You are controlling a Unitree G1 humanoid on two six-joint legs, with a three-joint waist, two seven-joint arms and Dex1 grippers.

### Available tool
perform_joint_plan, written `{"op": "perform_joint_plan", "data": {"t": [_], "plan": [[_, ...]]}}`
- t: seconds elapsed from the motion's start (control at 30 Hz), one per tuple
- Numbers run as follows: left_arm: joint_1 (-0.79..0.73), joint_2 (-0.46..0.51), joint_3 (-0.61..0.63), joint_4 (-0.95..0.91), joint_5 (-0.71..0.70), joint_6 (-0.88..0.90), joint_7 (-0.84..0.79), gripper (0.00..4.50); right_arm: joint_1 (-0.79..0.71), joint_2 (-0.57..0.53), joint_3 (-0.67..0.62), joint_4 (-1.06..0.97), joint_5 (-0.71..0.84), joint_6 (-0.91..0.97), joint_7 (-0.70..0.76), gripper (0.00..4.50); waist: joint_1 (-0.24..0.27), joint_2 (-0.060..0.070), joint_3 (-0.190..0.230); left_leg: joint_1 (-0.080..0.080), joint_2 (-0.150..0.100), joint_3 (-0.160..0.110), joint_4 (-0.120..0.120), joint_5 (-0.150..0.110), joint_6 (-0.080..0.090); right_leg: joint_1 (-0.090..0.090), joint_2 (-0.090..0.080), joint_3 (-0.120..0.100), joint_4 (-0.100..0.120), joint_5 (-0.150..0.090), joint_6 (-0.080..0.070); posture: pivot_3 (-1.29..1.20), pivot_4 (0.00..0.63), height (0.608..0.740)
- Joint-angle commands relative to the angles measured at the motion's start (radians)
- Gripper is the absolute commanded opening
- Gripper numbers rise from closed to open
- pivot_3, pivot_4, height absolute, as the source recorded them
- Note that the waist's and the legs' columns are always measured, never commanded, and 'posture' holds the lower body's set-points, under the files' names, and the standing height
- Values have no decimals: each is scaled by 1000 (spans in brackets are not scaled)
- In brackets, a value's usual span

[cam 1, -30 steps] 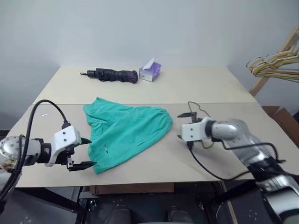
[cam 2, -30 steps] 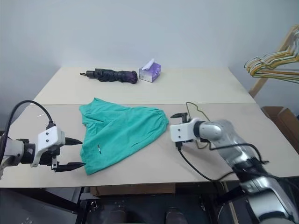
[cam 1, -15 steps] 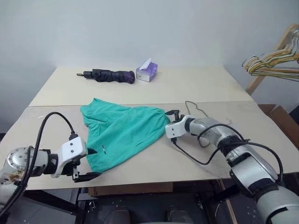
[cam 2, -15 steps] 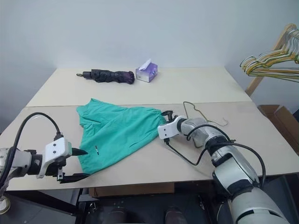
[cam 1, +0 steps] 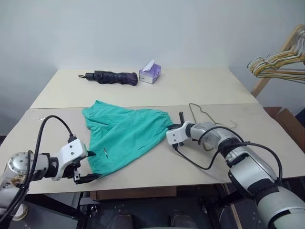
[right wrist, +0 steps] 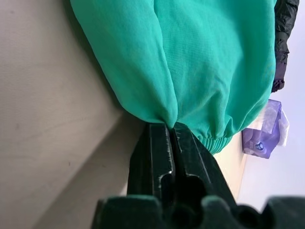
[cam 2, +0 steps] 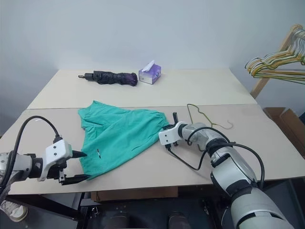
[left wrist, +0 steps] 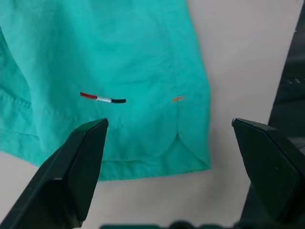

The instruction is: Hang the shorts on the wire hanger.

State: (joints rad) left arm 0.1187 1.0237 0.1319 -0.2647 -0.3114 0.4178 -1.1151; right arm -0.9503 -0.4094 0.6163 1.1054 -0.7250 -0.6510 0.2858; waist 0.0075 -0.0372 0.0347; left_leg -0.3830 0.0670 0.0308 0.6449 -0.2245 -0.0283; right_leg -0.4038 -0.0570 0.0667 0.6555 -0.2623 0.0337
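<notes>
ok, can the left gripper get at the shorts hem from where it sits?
Probably yes. The left gripper is open, its fingers either side of the hem corner of the shorts, nothing between them. The right gripper is shut on the waistband edge at the far side, out of the way.

We see soft, even, bright light from overhead; the pale beige tabletop [cam 1: 143, 90] carries only faint shadows and no glare. In the left wrist view, the black fingers [left wrist: 76, 176] and the teal-green fabric shorts [left wrist: 119, 71] are sharp.
</notes>
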Motion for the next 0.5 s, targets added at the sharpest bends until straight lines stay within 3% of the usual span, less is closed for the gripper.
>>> {"op": "perform_joint_plan", "data": {"t": [0.03, 0.5], "plan": [[-43, -17, -28, 48, 6, -42, -25, 4500, -2, -4, -24, -50, 25, 12, 15, 26, -3, 0, 0, 0, 0, 0, 0, 0, 0, 0, 0, 0, 0, 0, 0, 111, 0, 740], [-151, -41, -212, 269, 124, -193, -122, 4500, 80, -10, -68, -211, 68, 107, 85, 26, -32, 1, 0, 0, 0, 0, 0, 0, 0, 0, 0, 0, 1, 0, 0, 58, 0, 740]]}}
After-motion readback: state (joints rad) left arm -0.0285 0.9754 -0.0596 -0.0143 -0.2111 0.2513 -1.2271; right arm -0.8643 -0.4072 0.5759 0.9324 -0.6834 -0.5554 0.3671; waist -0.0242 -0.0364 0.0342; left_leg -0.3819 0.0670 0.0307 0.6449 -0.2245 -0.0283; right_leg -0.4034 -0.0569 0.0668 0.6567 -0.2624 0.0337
